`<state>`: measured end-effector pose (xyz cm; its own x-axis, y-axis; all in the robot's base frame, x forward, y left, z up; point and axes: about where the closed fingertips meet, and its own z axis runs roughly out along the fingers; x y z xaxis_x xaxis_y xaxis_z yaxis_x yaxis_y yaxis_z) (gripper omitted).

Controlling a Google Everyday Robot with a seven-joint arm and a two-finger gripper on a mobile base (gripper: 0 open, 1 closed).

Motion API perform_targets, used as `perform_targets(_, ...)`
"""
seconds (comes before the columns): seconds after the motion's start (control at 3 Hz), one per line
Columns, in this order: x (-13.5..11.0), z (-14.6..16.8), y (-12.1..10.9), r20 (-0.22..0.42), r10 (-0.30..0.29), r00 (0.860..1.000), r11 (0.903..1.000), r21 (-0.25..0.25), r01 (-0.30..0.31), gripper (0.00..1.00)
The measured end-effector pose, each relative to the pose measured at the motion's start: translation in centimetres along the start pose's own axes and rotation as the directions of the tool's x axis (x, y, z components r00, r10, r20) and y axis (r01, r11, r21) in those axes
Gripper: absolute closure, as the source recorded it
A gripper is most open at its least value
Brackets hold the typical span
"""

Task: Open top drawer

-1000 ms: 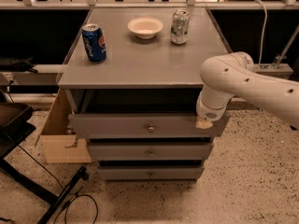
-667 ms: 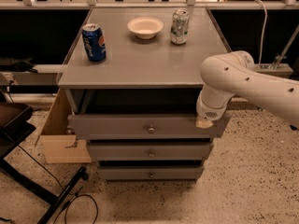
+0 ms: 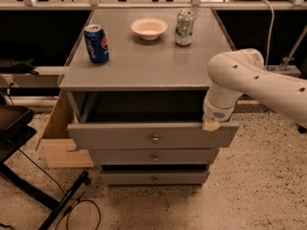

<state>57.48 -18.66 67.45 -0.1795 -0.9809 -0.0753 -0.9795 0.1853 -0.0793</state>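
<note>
The top drawer is a wide grey drawer with a small round metal knob at its centre. It stands pulled out from the grey cabinet, and its dark inside shows behind the front. My gripper hangs from the white arm and sits at the top edge of the drawer front, near its right end. Two narrower grey drawers with like knobs sit below it.
On the cabinet top stand a blue Pepsi can, a white bowl and a silver-green can. A cardboard box lies on the floor at the left. A black stand and cables are at bottom left.
</note>
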Motion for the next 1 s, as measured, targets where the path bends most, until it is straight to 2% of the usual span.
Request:
perform_targets(0.67,0.6,-0.1,0.6,0.002,-0.006,1.000,0.9999,-0.013,0.006,1.00)
perform_targets(1.0,0.8,-0.8,2.1,0.011,-0.025,1.000,0.9988,-0.042,0.026,1.00)
